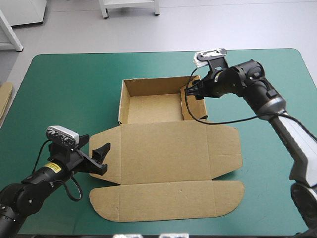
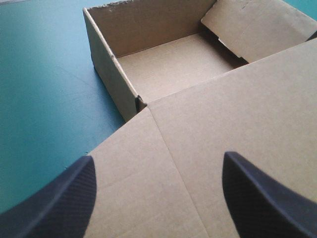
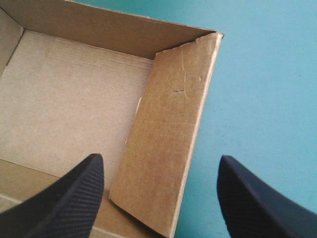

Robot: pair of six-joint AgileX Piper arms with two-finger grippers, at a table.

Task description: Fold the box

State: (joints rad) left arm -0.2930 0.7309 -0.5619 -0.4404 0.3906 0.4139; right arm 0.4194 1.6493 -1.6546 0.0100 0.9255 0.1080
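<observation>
The brown box (image 1: 168, 148) lies in the middle of the table as an open tray (image 1: 153, 108) with its lid (image 1: 168, 144) flat toward the front. My left gripper (image 1: 101, 158) is open at the lid's left side flap, its fingers (image 2: 64, 198) well above the board, with the tray's left wall (image 2: 111, 79) ahead. My right gripper (image 1: 189, 92) is open over the tray's right wall (image 3: 168, 134), which leans inward. One of its fingers (image 3: 69, 198) is on the tray side and the other is over the teal-green cover (image 3: 257, 99).
An edge of more brown board (image 1: 4, 99) shows at the table's left edge. The lid's front flap (image 1: 168, 198) reaches close to the table's front edge. Teal-green cover (image 1: 74, 89) surrounds the box on the left, back and right.
</observation>
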